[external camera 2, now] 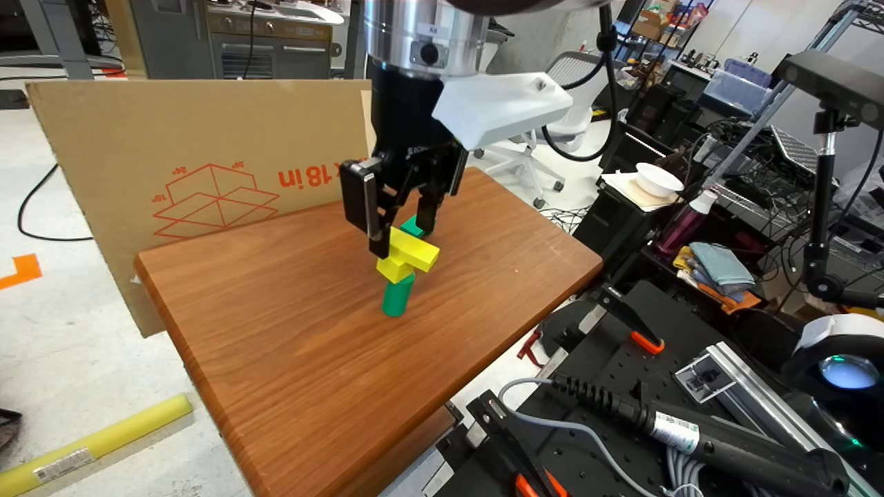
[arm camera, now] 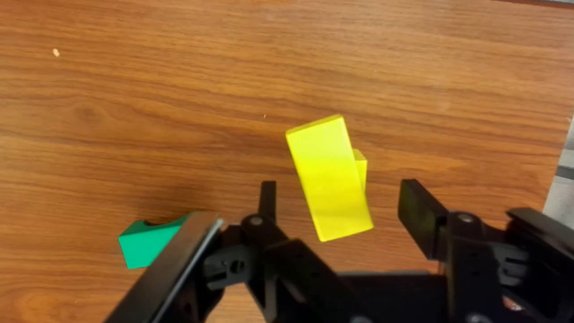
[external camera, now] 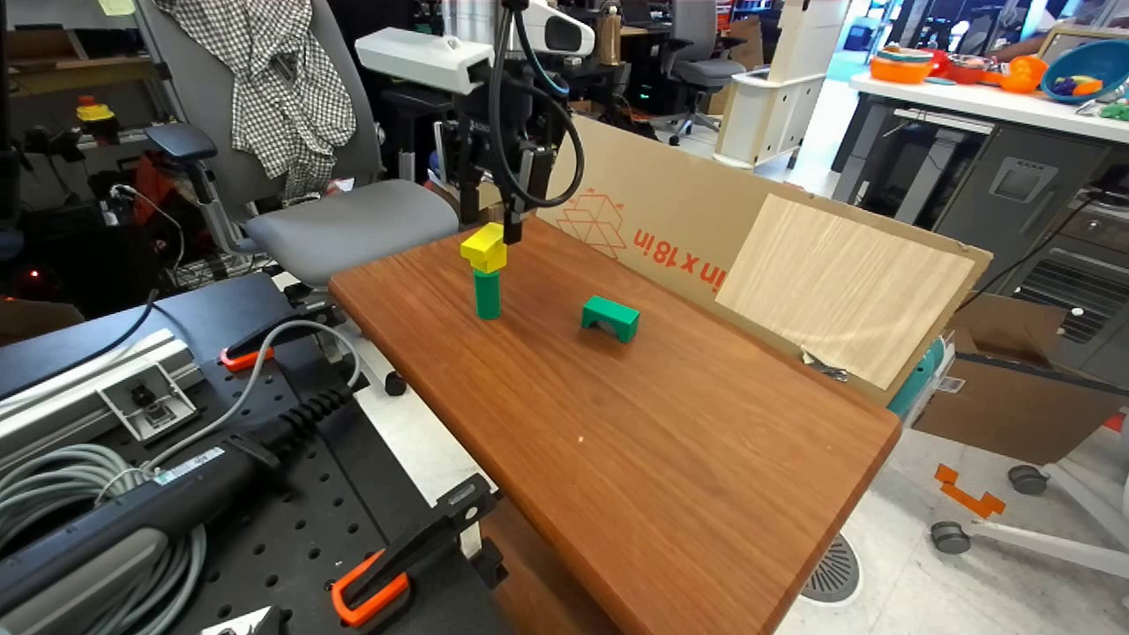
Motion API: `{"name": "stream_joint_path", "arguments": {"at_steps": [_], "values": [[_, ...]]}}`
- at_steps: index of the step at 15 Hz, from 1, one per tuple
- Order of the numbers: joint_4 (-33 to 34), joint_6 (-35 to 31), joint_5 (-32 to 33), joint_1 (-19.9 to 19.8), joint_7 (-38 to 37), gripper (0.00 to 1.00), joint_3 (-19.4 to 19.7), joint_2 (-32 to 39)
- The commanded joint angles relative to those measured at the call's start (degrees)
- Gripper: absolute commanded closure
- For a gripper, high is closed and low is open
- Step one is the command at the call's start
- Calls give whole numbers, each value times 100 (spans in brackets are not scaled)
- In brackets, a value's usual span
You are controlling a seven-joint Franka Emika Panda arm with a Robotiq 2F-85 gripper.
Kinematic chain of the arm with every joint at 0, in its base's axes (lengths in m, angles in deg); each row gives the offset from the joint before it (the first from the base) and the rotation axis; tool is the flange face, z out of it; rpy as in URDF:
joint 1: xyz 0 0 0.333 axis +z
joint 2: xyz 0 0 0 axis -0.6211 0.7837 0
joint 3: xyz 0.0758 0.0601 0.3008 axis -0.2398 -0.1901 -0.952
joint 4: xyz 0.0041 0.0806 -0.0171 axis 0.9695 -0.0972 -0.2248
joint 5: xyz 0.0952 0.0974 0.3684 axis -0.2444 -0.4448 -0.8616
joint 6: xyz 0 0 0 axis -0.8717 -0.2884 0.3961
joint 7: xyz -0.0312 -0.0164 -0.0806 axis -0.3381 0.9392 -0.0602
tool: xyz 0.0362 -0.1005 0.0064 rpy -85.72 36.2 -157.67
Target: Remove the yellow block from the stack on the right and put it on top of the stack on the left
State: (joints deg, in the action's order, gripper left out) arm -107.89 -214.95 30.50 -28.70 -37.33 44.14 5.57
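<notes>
The gripper (arm camera: 341,204) stands with jaws apart, left and right of the upper yellow block (arm camera: 329,179) in the wrist view, that block askew on a lower yellow block (external camera 2: 394,270) atop a green cylinder (external camera: 488,295), left of a green arch (external camera: 613,312) in an exterior view.

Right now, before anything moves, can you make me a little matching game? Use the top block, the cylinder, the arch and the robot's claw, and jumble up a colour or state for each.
Column one:
1. Top block
2. Cylinder
3. Arch
4. Gripper (the claw)

Column two:
A. Green, standing apart from the other blocks
B. Open, holding nothing
C. Yellow, resting on another yellow piece
D. Green, upright, with yellow above

Right pairs: 1-C, 2-D, 3-A, 4-B.
</notes>
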Motion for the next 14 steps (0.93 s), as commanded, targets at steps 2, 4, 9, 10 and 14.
{"name": "stream_joint_path", "arguments": {"at_steps": [2, 4, 9, 10, 14], "values": [[35, 14, 110, 28, 4, 0, 7, -8], [-63, 27, 28, -39, 130, 0, -37, -122], [-415, 228, -543, -525, 859, 0, -148, -617], [-457, 264, -625, -620, 987, 0, -112, -697], [-408, 429, -568, -1014, 1219, 0, 207, -815]]}}
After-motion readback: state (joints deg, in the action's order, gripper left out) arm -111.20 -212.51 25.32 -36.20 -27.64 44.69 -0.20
